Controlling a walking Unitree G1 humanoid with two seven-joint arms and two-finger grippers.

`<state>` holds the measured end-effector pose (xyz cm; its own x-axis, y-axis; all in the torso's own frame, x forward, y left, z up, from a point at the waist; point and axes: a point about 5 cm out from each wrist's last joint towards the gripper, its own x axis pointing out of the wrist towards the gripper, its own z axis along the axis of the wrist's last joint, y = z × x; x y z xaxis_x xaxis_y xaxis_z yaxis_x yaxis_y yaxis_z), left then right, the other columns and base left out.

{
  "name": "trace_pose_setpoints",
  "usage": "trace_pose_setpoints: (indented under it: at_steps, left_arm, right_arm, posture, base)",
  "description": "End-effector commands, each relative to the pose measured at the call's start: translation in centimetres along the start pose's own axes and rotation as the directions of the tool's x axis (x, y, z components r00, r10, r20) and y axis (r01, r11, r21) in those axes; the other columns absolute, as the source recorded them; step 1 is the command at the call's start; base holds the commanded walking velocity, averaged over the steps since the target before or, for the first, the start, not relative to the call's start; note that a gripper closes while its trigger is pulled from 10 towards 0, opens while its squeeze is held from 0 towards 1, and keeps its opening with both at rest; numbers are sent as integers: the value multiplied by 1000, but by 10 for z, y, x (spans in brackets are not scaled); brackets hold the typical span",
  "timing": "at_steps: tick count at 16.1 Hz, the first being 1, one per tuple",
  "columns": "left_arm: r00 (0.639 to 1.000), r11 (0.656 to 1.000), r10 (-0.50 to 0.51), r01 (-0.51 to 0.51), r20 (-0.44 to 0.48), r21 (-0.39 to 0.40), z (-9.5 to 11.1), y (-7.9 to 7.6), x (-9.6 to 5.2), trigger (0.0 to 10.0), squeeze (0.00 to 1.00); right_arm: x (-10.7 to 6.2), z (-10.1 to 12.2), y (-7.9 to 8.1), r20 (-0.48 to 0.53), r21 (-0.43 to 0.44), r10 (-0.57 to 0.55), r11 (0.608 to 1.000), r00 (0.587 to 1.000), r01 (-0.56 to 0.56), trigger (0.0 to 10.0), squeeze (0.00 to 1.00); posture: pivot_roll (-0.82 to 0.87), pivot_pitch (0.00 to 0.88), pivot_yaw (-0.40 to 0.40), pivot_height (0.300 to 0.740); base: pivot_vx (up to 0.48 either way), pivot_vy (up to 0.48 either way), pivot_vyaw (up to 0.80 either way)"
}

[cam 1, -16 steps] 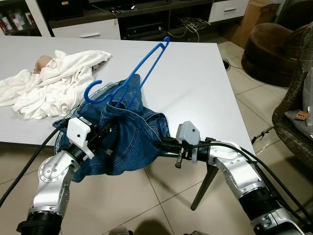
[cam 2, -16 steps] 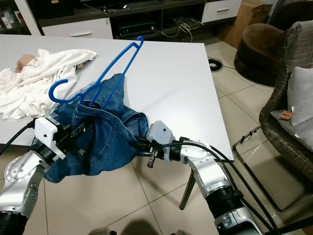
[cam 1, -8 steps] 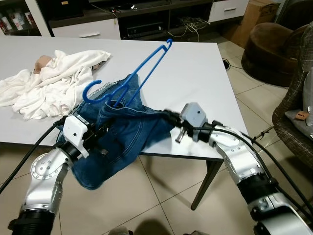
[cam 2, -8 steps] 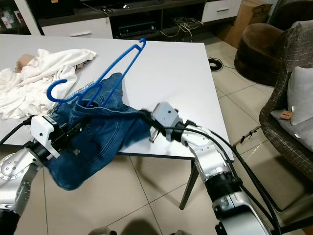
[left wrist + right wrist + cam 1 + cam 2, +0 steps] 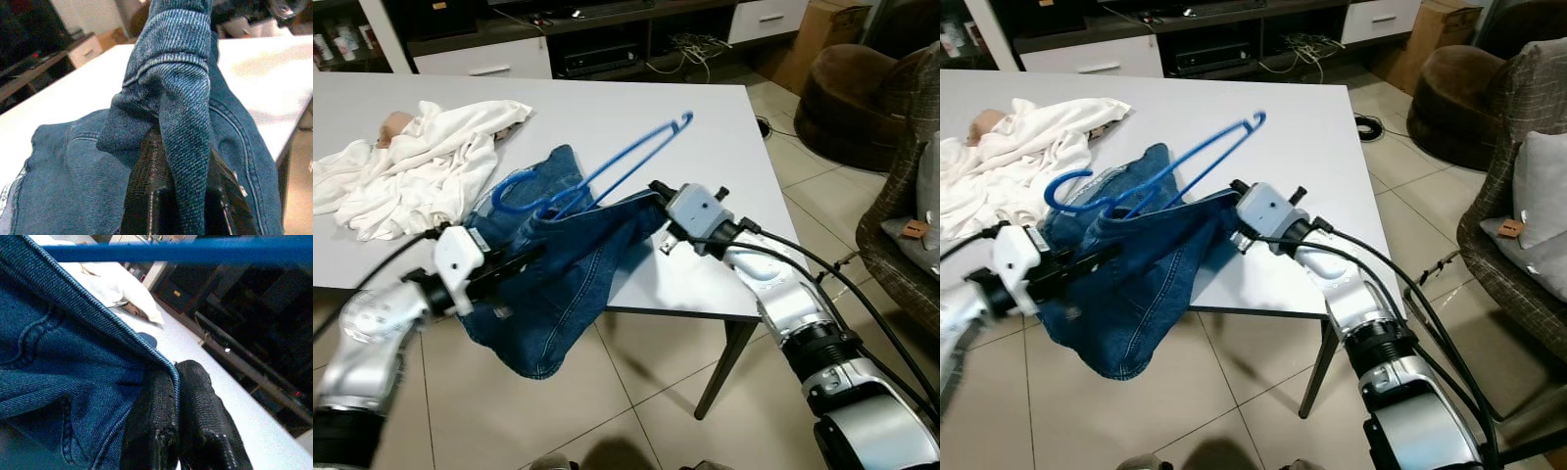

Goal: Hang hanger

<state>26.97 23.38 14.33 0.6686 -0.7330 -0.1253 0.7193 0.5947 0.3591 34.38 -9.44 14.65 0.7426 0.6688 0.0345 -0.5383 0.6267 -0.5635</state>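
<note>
I see the blue denim jeans (image 5: 563,269) stretched over the white table's (image 5: 724,147) near edge. The wrist views show what the head views blur: left gripper (image 5: 183,161) clamped on a folded denim band, right gripper (image 5: 178,396) pinching the stitched waistband hem. The thin blue plastic hanger (image 5: 607,171), hooked and wiry, sits inside the waistband above the table. Crumpled white cloth (image 5: 411,162) lies on the table.

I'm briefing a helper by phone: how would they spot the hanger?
Find the white table. At its near edge, two pincers stretch blue jeans between them. The hanger is the thin bright-blue plastic frame poking out of the waistband, unlike the crumpled white cloth nearby.
</note>
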Motion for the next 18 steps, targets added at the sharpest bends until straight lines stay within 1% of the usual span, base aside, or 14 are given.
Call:
trace_pose_setpoints:
  at_steps: [1, 2, 3, 4, 5, 6, 7, 8, 9, 11, 12, 13, 14, 18]
  left_arm:
    - [995, 999, 19, -22, -100, -28, -11, 11, -23, 10000, 0]
    - [992, 1000, 5, -7, -126, -15, -9, 17, -28, 10000, 0]
    - [991, 1000, 2, -4, -134, -12, -8, 18, -30, 10000, 0]
    - [987, 1000, 7, -5, -158, 11, -4, 28, -34, 10000, 0]
    - [987, 1000, 11, -8, -163, 20, -3, 32, -35, 10000, 0]
    - [986, 999, 23, -17, -164, 36, 0, 37, -36, 10000, 0]
    - [987, 999, 33, -28, -155, 40, 1, 39, -34, 10000, 0]
    - [989, 999, 38, -34, -141, 29, 1, 38, -30, 10000, 0]
    - [991, 999, 40, -37, -130, 26, 1, 37, -27, 10000, 0]
    - [994, 998, 55, -54, -94, 17, 1, 33, -18, 10000, 0]
    - [995, 998, 68, -67, -76, 16, 1, 32, -15, 10000, 0]
    - [995, 997, 81, -80, -64, 14, 2, 33, -13, 10000, 0]
    - [994, 996, 91, -90, -54, 13, 2, 33, -12, 10000, 0]
    - [993, 994, 108, -107, -48, 17, 2, 34, -12, 10000, 0]
  right_arm:
    - [-14, -9, -41, -55, -7, -222, 975, 974, 222, 0, 0]
    - [-15, -9, -44, -56, -21, -243, 970, 968, 242, 0, 0]
    - [-15, -10, -44, -56, -25, -247, 969, 967, 246, 0, 0]
    - [-16, -11, -43, -52, -32, -243, 970, 969, 242, 0, 0]
    - [-16, -11, -42, -52, -29, -232, 973, 971, 230, 0, 0]
    - [-14, -13, -33, -48, -14, -175, 985, 983, 175, 0, 0]
    - [-13, -15, -20, -46, 11, -89, 996, 995, 90, 3333, 0]
    - [-11, -15, -6, -41, 36, -7, 999, 999, 8, 9451, 0]
    - [-11, -16, 2, -38, 57, 37, 998, 999, -34, 10000, 0]
    - [-13, -19, 26, -40, 102, 186, 978, 982, -181, 10000, 0]
    - [-16, -22, 37, -47, 126, 265, 958, 963, -257, 10000, 0]
    - [-20, -25, 44, -58, 142, 323, 939, 945, -312, 10000, 0]
    - [-23, -27, 48, -63, 152, 360, 925, 931, -348, 10000, 0]
    - [-31, -33, 56, -95, 182, 445, 887, 890, -424, 10000, 0]
  posture:
    - [-13, 20, 37, 740]
    - [-14, 22, 38, 740]
    - [-14, 23, 39, 740]
    - [-16, 24, 41, 740]
    - [-17, 23, 42, 740]
    - [-17, 23, 44, 740]
    - [-18, 22, 46, 740]
    - [-19, 21, 47, 740]
    - [-19, 21, 47, 740]
    - [-20, 23, 44, 740]
    - [-21, 24, 43, 740]
    - [-22, 26, 40, 740]
    - [-22, 27, 39, 740]
    - [-23, 28, 38, 740]
  base:
    - [0, 0, 0]
    - [0, 0, 0]
    - [0, 0, 0]
    - [0, 0, 0]
    - [0, 0, 0]
    - [0, 0, 0]
    - [0, 0, 0]
    - [0, 0, 0]
    - [0, 0, 0]
    - [0, 0, 0]
    - [0, 0, 0]
    - [0, 0, 0]
    - [0, 0, 0]
    - [0, 0, 0]
